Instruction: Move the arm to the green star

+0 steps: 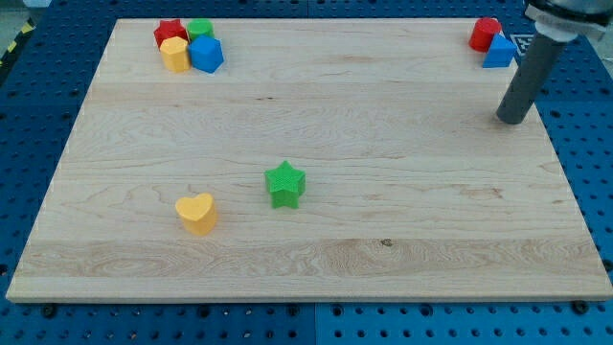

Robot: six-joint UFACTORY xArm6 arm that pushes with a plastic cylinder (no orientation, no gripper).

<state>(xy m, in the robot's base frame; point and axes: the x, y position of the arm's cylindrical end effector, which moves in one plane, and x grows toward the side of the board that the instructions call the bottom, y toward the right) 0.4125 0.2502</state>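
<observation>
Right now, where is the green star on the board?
The green star lies low of centre, just right of the yellow heart; my tip is far off, upper right.

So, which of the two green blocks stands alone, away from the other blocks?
The green star, near the board's middle. The other green block sits packed in the top-left cluster. My tip is far off, at the view's right.

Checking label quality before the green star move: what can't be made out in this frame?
- Blue block, view's top right: the rod hides its right part, shape unclear.
- Red block beside it: too small for a sure shape.
- Green block, top-left cluster: partly hidden behind the blue block in front.
- Arm above my tip: cut off by the view's top edge.
</observation>
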